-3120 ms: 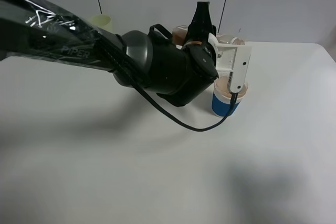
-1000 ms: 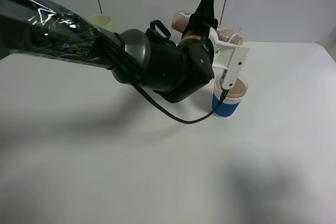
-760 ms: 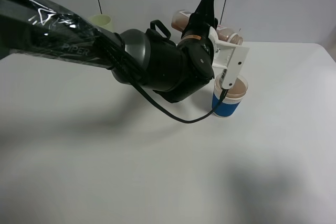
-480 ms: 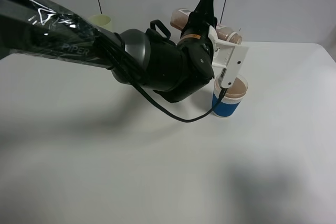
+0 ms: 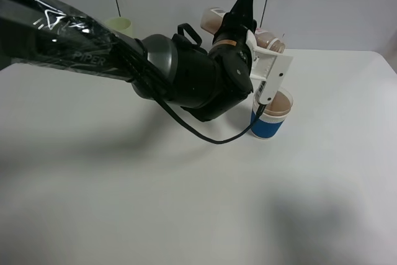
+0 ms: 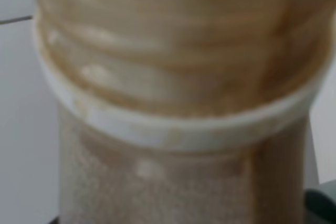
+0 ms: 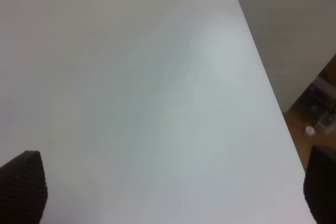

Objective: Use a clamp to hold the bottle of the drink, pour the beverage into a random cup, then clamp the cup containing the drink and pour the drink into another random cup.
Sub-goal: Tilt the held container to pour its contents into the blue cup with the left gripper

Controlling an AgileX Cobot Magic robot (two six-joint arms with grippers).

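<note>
Standing by the far edge of the table (image 5: 93, 203), toward its left corner, a pale yellow-green cup (image 5: 120, 25) is showing only its upper part behind the left arm (image 5: 74, 41); contents cannot be told. The arm is reaching across to the far edge, right of the middle.

The left gripper (image 5: 237, 26) is clamping the bottle of the drink (image 5: 270, 42), jaws together on its body. It is holding the bottle off the table, tipped nearly onto its side, with one end showing on each side of the fingers. Brown beverage is sitting inside both visible ends. In the left wrist view the threaded neck and white collar are filling the picture, with a brown film clinging to the clear wall.

Beneath the bottle's right end, the blue-sleeved cup (image 5: 268, 122) is standing upright on the table, holding brown beverage (image 5: 277, 101) high up near its rim.

The right gripper (image 7: 170, 192) is hanging over bare table, fingers wide apart, gripping nothing.
</note>
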